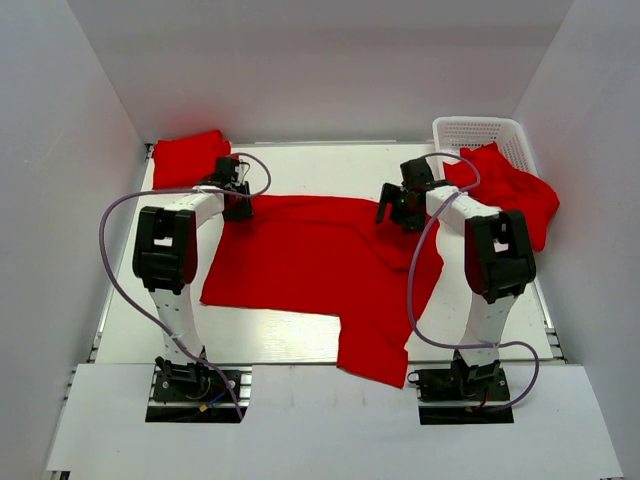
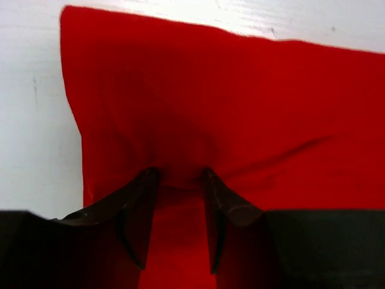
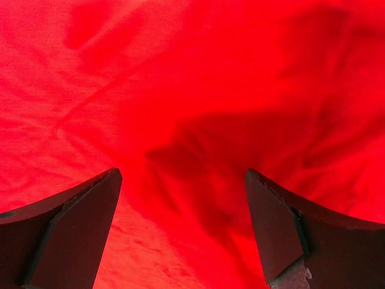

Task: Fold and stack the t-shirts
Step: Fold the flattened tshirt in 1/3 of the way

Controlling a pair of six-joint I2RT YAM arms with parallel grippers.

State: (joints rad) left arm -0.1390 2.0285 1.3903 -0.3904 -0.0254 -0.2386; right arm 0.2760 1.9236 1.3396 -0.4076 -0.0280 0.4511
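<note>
On the white table [image 1: 290, 345], left claw [image 2: 179, 180] is part-open over spread t-shirt [image 1: 300, 255]; right claw [image 3: 180, 198] gapes above.

I see a white table [image 1: 300, 340] walled in by plain white panels [image 1: 60, 130] on three sides. At its far right corner stands a white lattice basket [image 1: 480, 130], partly covered by cloth.

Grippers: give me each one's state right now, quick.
Left gripper: fingers part-closed over the spread t-shirt, holding nothing.
Right gripper: open wide over red cloth, holding nothing.
</note>
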